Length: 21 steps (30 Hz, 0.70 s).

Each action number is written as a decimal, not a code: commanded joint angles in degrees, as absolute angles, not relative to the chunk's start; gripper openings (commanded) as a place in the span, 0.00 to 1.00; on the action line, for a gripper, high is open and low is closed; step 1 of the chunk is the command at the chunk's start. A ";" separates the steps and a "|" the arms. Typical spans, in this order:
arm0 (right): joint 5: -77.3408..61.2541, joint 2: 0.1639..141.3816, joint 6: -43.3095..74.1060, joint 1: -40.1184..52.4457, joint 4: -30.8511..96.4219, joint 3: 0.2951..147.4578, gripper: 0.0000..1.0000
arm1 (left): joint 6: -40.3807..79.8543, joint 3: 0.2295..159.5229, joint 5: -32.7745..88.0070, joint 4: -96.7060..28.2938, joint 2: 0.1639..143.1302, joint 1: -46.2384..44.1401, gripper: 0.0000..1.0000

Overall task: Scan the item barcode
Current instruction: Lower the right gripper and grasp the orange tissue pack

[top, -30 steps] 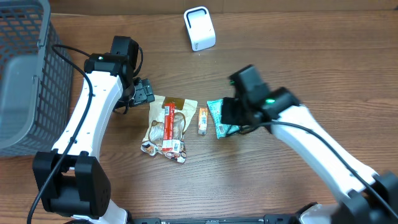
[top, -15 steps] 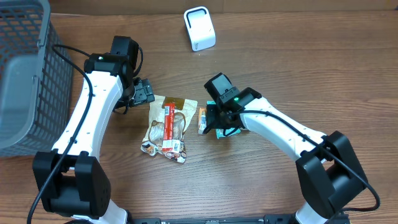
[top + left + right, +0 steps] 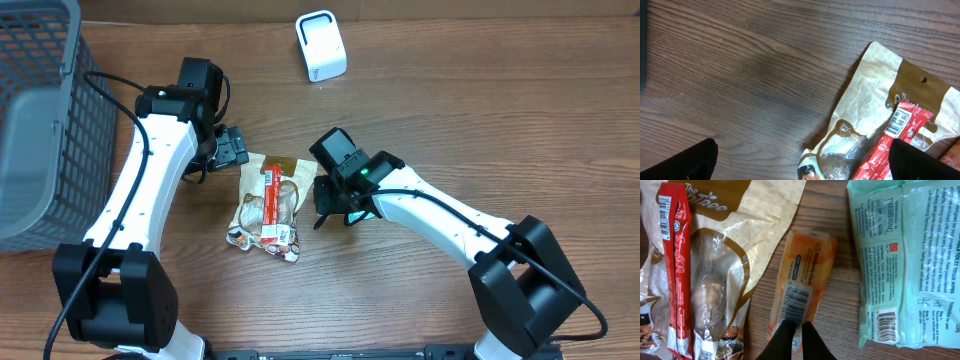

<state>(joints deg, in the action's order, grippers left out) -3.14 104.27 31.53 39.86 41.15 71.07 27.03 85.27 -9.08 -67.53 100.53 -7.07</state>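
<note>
On my right wrist feed the right gripper (image 3: pixel 792 332) has its two dark fingers (image 3: pixel 779 345) drawn together into a narrow V. The tips meet on the lower end of the small orange glossy film packet (image 3: pixel 802 275), right at its printed barcode. I cannot tell whether any film is caught between them. The packet is a soft, rounded oblong lying flat on the brown wood-grain table (image 3: pixel 740 65), stretching straight ahead of these jaws. Just to their right lies the mint-green rectangular plastic pack of wipes (image 3: pixel 905 255), with small print and its own barcode face up. To their left is the crinkled tan and brown paper-look snack pouch (image 3: pixel 730 255), which has a clear window. Two slim red foil stick sachets (image 3: pixel 675 255) lie lengthwise on its far side. The left gripper (image 3: pixel 802 157) hangs with its jaws spread wide and nothing between the black fingertips (image 3: pixel 690 162). The pouch's top corner and one red stick's barcode end sit ahead of it, towards its right fingertip. From overhead, the white rounded-box plastic scanner (image 3: pixel 320 45) stands well beyond both sets of jaws. The grey mesh plastic basket (image 3: pixel 90 110) sits far out to the left of the left jaws.
</note>
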 commanded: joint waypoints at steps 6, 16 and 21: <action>-1.54 104.60 31.73 39.83 39.88 71.94 0.10 | 27.00 86.46 -9.80 -67.44 100.60 -6.87 1.00; 0.16 103.46 31.68 39.62 40.18 75.90 0.12 | 27.00 86.46 -9.80 -67.44 100.60 -6.87 1.00; 6.68 103.42 31.75 39.62 43.09 75.64 0.12 | 27.00 86.46 -9.80 -67.44 100.60 -6.87 1.00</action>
